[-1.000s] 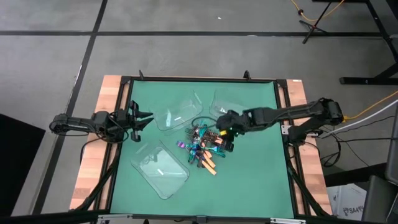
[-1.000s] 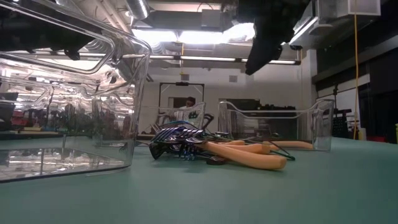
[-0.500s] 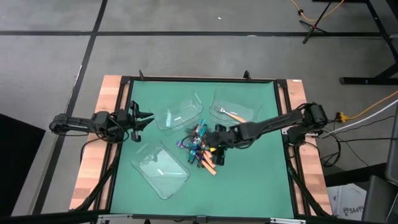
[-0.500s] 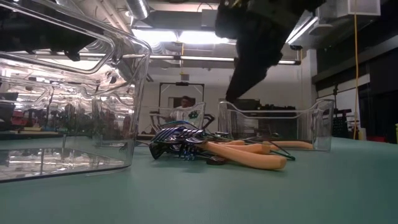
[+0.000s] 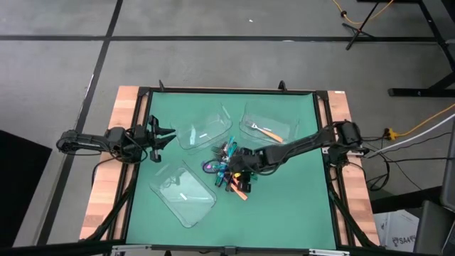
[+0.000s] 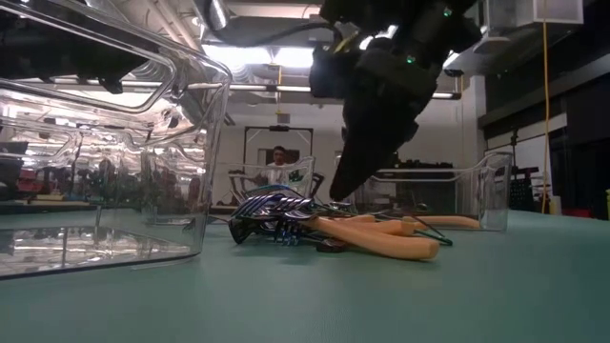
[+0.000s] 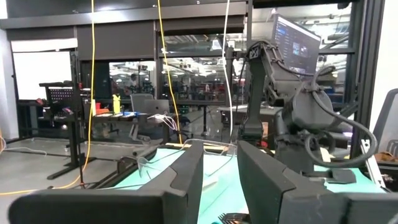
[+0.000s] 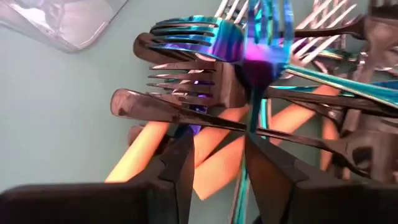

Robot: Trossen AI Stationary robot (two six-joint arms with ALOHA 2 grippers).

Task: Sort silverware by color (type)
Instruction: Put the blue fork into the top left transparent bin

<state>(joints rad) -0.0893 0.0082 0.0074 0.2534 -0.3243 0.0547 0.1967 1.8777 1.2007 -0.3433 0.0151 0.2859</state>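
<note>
The silverware (image 5: 229, 172) lies in one tangled pile mid-table: iridescent blue-purple forks (image 8: 211, 37), dark forks (image 8: 155, 106) and orange-handled pieces (image 6: 381, 238). One orange-handled fork (image 5: 269, 132) lies apart in the far right clear tray (image 5: 257, 114). My right gripper (image 5: 237, 166) hangs open right over the pile, slanting down from the table's right. In its wrist view its gripper (image 8: 217, 165) straddles an orange handle (image 8: 214, 146) and a dark handle. My left gripper (image 5: 161, 136) waits open at the table's left edge. My right gripper's fingertips (image 6: 338, 191) stand at the top of the pile, slanting down from the table's right. Whether they touch a piece I cannot tell.
Two more clear trays stand by the pile, one at the far left (image 5: 202, 131) and one at the near left (image 5: 181, 195). In the low view the near one (image 6: 105, 162) fills the left side. Open green mat lies to the pile's right and near side.
My right gripper has come down and toward the table's left, from above the pile's right edge to just over its middle, tipping a little steeper. Its fingers have stayed open. The pile has not moved.
</note>
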